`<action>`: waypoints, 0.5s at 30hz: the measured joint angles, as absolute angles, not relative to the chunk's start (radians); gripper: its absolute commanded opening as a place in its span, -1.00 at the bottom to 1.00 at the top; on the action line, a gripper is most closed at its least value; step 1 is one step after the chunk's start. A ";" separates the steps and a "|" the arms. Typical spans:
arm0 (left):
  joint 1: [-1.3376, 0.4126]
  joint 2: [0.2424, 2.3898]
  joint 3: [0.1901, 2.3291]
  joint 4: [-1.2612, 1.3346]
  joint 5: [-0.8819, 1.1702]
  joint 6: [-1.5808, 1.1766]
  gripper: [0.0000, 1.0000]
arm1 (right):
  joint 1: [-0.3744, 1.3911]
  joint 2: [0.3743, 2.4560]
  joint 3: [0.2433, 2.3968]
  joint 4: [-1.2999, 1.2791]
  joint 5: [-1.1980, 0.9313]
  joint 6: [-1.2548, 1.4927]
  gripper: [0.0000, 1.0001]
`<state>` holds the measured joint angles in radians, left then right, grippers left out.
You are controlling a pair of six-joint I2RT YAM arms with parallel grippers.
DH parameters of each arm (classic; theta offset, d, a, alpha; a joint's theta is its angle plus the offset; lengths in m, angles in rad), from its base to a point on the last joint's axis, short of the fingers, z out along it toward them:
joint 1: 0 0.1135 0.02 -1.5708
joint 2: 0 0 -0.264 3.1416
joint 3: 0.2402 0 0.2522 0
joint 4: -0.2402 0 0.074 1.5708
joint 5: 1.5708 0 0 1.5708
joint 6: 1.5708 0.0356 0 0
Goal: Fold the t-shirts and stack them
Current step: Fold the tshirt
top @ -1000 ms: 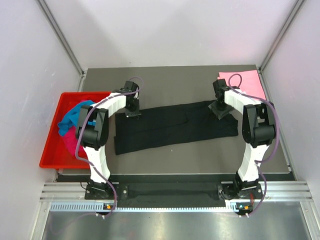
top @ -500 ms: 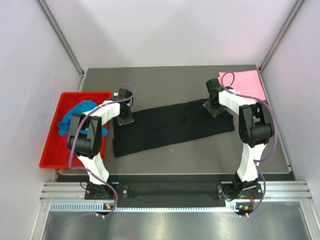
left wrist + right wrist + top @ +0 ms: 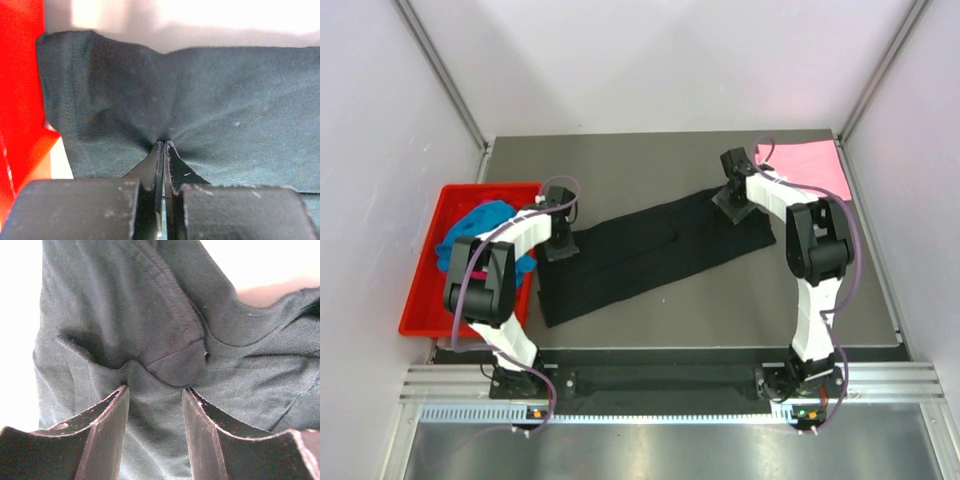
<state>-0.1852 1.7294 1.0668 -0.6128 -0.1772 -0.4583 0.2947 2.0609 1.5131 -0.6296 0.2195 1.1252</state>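
The black t-shirt [image 3: 650,250] lies as a long folded strip slanting across the mat, its right end farther back. My left gripper [image 3: 558,245] is at its left end, by the red tray. In the left wrist view that gripper [image 3: 164,143] is shut on a pinch of the black cloth [image 3: 225,100]. My right gripper [image 3: 730,198] is at the strip's right end. In the right wrist view it [image 3: 155,388] is part open over a thick bunched fold of the shirt [image 3: 125,300] near the collar seam. A light pink t-shirt [image 3: 810,165] lies flat at the back right corner.
The red tray [image 3: 420,300] stands at the left edge of the mat with a turquoise t-shirt [image 3: 480,225] heaped in it. Its red wall [image 3: 20,75] is close beside the left gripper. Grey walls surround the mat on three sides.
Both grippers have moved left, dragging the black t-shirt with them. The strip now slants more, its left end nearer the tray and its right end farther back.
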 measured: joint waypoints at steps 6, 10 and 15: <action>-0.176 1.660 1.002 -0.640 -0.128 -0.505 -0.87 | 0.293 2.170 1.676 -0.638 0.170 1.091 -0.06; -0.176 1.609 1.019 -0.690 -0.094 -0.527 -0.70 | 0.282 2.270 1.832 -0.637 0.127 1.044 -0.06; -0.176 1.597 1.148 -0.704 -0.075 -0.524 -0.46 | 0.263 2.374 1.995 -0.625 0.081 0.986 -0.05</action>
